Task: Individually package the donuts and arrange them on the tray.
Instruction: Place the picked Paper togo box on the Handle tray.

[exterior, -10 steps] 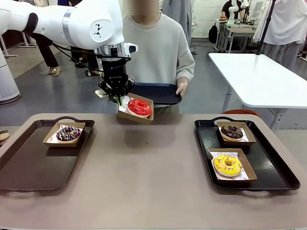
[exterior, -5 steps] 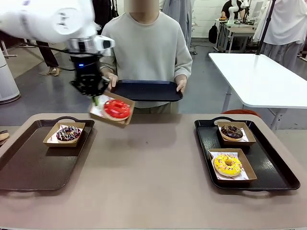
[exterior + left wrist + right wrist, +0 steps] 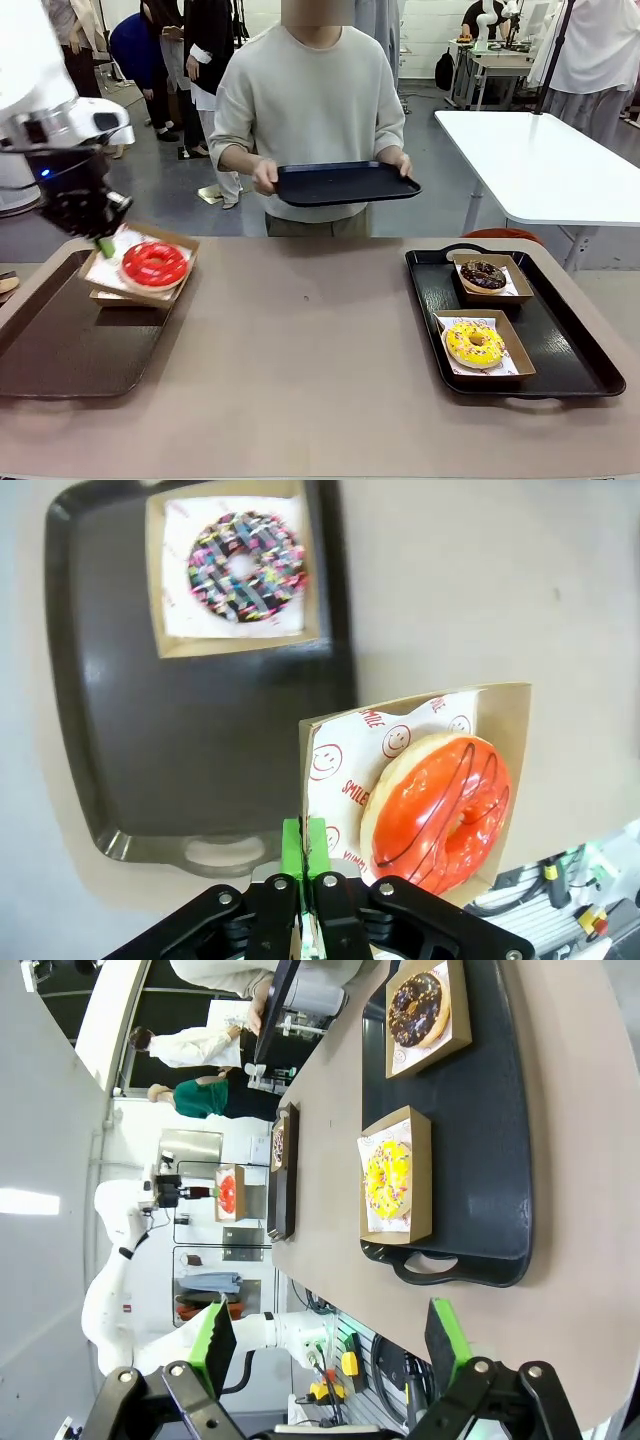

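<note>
Desk (image 3: 320, 340) of pale brown carries two dark trays: the left tray (image 3: 60, 350) and the right tray (image 3: 570, 350), while a person across it holds a third tray (image 3: 345, 183) in both hands. On the right tray sit two kraft cardboard boxes, the far one with the dark chocolate donut (image 3: 484, 274), the near one with the yellow sprinkled donut (image 3: 474, 343). The left hand (image 3: 104, 245) is pinched tight on the rim of a cardboard box (image 3: 175, 240) hanging tilted above the left tray's far end; its paper liner (image 3: 345, 770) is printed with red smiley faces and the word "SMILE". In that box lies the glossy red donut (image 3: 154, 264), orange-red icing crossed by thin dark lines. Below, in another box on the left tray, rests the chocolate donut with coloured sprinkles (image 3: 246, 565). The right hand (image 3: 328, 1335) stands wide apart, holding nothing, above the desk near the right tray.
</note>
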`<state>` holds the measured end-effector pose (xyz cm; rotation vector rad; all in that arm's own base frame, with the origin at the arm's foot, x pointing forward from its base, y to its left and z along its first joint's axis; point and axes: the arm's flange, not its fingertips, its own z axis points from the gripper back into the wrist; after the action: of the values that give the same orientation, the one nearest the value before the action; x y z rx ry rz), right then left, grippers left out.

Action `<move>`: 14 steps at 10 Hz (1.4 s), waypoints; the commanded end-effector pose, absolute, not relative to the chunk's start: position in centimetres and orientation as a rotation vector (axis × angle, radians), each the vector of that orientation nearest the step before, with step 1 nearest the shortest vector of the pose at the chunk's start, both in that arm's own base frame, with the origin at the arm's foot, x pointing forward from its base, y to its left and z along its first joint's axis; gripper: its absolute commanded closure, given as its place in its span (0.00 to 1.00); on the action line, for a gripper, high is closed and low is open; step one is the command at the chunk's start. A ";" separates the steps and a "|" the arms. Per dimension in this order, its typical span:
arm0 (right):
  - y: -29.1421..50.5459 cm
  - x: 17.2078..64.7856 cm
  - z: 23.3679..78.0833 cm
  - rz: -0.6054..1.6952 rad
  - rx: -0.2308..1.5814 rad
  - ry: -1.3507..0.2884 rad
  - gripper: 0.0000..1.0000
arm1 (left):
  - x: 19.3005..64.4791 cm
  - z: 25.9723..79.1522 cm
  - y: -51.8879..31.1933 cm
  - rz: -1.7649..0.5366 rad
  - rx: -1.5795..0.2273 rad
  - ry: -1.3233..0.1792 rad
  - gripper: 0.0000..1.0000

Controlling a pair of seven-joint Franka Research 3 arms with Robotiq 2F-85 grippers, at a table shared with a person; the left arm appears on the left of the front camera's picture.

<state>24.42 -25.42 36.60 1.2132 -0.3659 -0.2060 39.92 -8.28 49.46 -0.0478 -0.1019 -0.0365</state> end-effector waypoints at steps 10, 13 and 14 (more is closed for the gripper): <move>-25.4 24.3 36.6 -0.200 1.227 -0.382 0.00 | 38.6 46.0 -2.2 -0.011 -0.067 -0.106 0.99; -25.4 24.3 36.6 -0.200 1.227 -0.382 0.00 | 38.6 46.0 -2.2 -0.011 -0.067 -0.106 0.99; -25.4 24.3 36.6 -0.200 1.227 -0.382 0.00 | 38.7 45.9 -2.1 -0.016 -0.061 -0.101 0.99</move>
<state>24.44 -25.39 36.60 1.2139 -0.3648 -0.2053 38.68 -2.14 45.87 -0.0608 -0.1008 -0.0157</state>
